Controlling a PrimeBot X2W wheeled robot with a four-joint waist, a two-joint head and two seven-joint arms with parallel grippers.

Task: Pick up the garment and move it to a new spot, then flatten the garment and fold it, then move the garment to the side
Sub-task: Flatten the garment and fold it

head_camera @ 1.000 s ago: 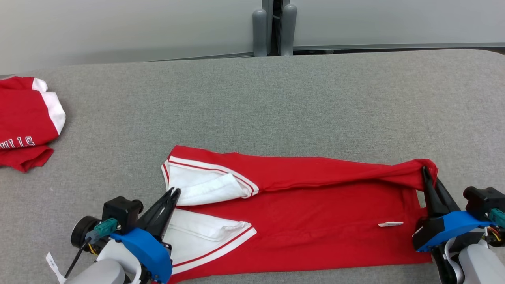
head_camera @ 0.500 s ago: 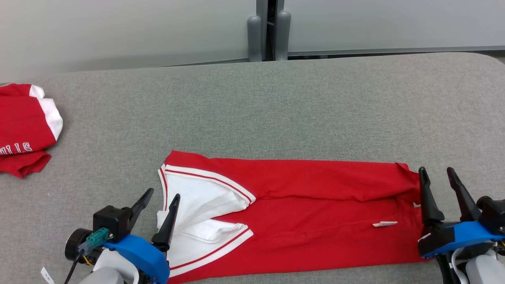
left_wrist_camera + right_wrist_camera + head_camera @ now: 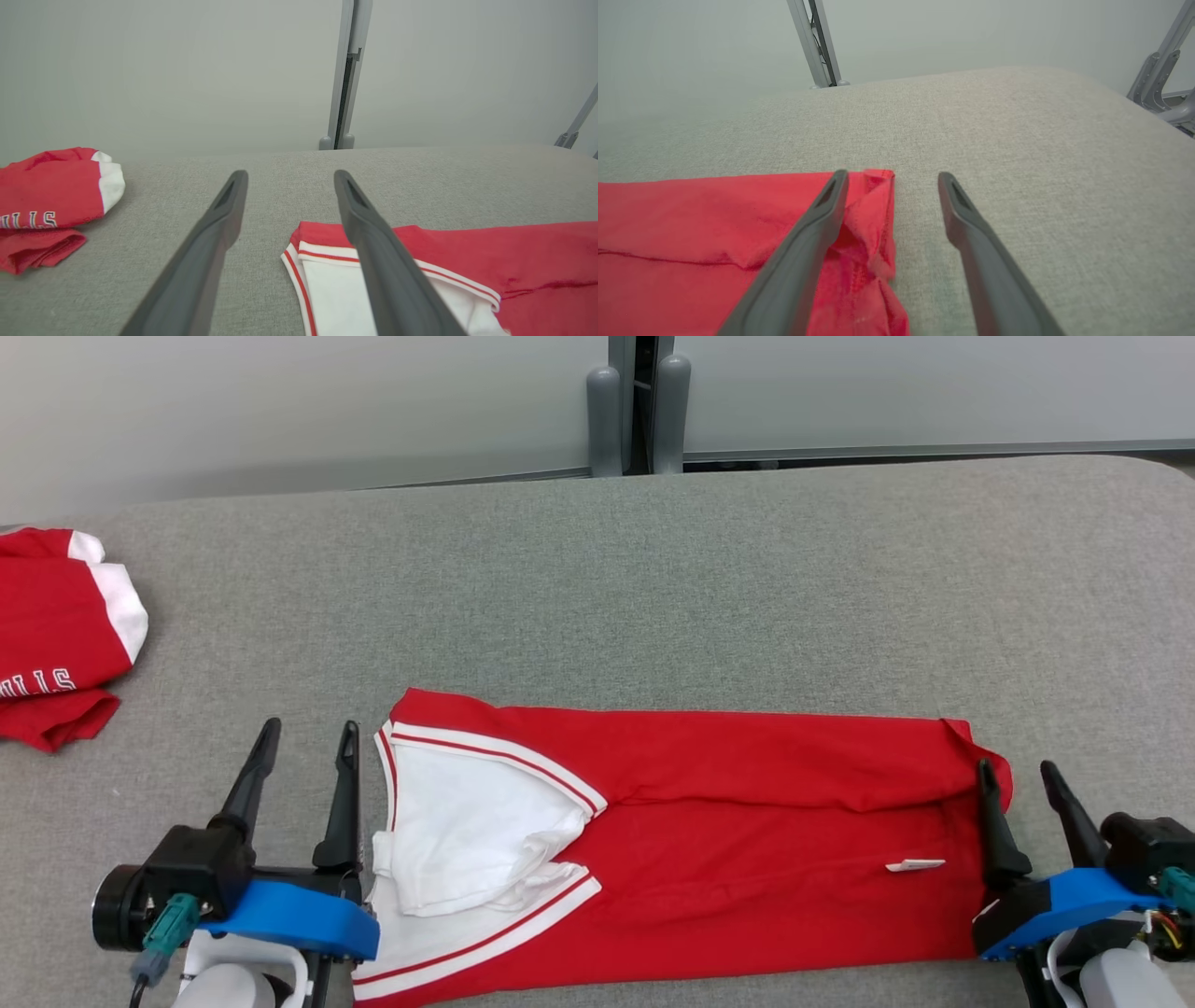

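Observation:
The garment (image 3: 747, 840) is a red shirt with white, red-striped sleeve trim, lying folded lengthwise along the near edge of the grey table (image 3: 653, 588). Its white sleeves sit at the left end, its hem at the right end. My left gripper (image 3: 308, 749) stands open just left of the sleeves, nothing between its fingers. In the left wrist view the garment's sleeve end (image 3: 327, 280) lies under the right finger (image 3: 373, 242). My right gripper (image 3: 1016, 779) is open at the hem corner (image 3: 878, 205), with its left finger (image 3: 817, 224) over the cloth.
Another red and white garment (image 3: 56, 635) with white lettering lies bunched at the table's far left edge. Grey posts (image 3: 635, 411) stand behind the table against a pale wall. Bare grey table surface stretches beyond the shirt.
Both grippers have opened and let go of the garment. The folded-over upper layer has dropped flat. The left gripper has drawn back to the left of the sleeves.

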